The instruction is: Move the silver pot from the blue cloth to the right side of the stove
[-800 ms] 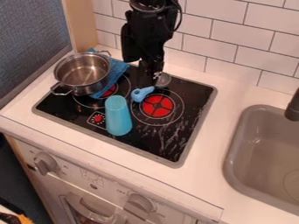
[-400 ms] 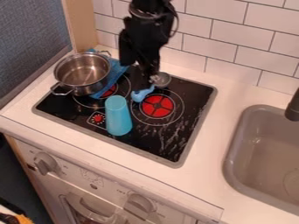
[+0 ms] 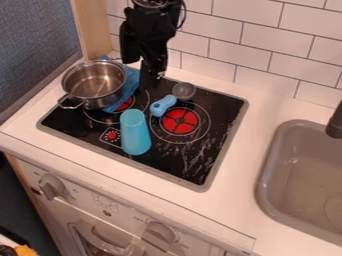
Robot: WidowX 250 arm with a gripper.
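Black end effector [image 3: 151,83]: you have it pointing down over the rear of the black stovetop [image 3: 177,165], between the metal pot [image 3: 93,82] and the grey round piece [image 3: 184,90]. Open or closed: can't tell, dark on dark down there. Same for a grip: can't confirm that you hold anything. The blue cloth [image 3: 130,86] is right beside it on the pot side; contact unclear.

The light blue piece [image 3: 162,106] lies on the stovetop near the end effector, next to the red burner disc [image 3: 180,121], narrow end towards the grey round piece. You can't make out whether those two are joined. Turquoise tapered cylinder [image 3: 135,132] sits nearer the front, well apart from the end effector, wide end down. It stands.

Hidden or cut off: the pot covers part of the blue cloth and part of the other burner [image 3: 125,104]. You lose the upper arm past the top edge. The grey sink [image 3: 300,175] and the black tap [image 3: 335,123] run out of view on the right; both are set at the pale worktop [image 3: 250,165]. The oven door handle [image 3: 100,242] is cropped at the bottom. Orange item [image 3: 25,251] in the lower left corner: too little shows to identify.
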